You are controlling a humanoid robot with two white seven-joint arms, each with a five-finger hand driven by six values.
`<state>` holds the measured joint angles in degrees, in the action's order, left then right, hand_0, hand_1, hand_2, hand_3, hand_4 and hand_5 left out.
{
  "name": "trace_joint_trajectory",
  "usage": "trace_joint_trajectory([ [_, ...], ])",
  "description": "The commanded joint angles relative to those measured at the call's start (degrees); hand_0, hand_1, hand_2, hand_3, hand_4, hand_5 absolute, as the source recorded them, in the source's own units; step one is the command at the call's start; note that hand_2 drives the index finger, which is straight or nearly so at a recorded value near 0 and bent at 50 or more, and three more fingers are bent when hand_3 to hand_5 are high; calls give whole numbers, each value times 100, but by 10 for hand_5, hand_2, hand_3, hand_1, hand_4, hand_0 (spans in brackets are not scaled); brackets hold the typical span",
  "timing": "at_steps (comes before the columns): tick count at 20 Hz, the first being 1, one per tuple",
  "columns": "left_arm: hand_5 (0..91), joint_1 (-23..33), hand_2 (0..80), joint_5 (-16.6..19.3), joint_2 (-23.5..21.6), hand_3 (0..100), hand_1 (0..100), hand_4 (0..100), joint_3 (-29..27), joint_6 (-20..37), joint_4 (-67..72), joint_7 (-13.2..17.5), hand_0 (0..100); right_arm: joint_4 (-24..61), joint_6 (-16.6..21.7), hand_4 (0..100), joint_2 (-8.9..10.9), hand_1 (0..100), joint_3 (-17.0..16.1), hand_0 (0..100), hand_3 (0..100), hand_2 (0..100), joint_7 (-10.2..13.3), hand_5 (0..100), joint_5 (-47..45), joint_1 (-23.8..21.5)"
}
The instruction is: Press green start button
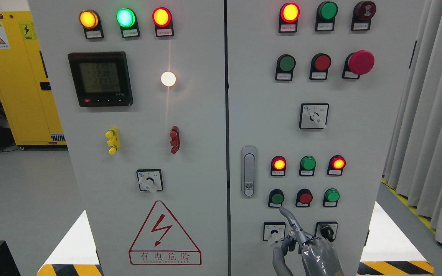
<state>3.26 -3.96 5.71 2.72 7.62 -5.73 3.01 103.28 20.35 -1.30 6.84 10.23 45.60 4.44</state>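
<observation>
Fingers: in the head view the right hand has its index finger stretched out, the others curled in, holding nothing. The fingertip points toward eleven o'clock and sits just below the green button; whether they touch is unclear. That button is at nine o'clock from a red button on the cabinet.
</observation>
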Motion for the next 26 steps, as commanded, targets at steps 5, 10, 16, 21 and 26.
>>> trace_joint_trajectory([
  [5,0,0,0,0,0,0,556,0,0,3,2,-2,120,781,13,316,-37,761,616,815,229,1,-47,280,-2273,-839],
  [10,0,0,0,0,0,0,556,0,0,3,2,-2,120,781,-5,260,-37,733,599,763,169,0,-39,230,-2345,-830],
  [16,0,0,0,0,0,0,556,0,0,3,2,-2,120,781,-5,243,-37,728,617,722,156,0,-47,200,-2336,-795],
  [21,0,0,0,0,0,0,556,0,0,3,-7,-2,120,772,-5,238,-37,726,634,698,153,0,-56,194,-2345,-795],
  [26,0,0,0,0,0,0,556,0,0,3,2,-2,120,764,-5,243,-37,725,634,697,152,0,-65,194,-2345,-795],
])
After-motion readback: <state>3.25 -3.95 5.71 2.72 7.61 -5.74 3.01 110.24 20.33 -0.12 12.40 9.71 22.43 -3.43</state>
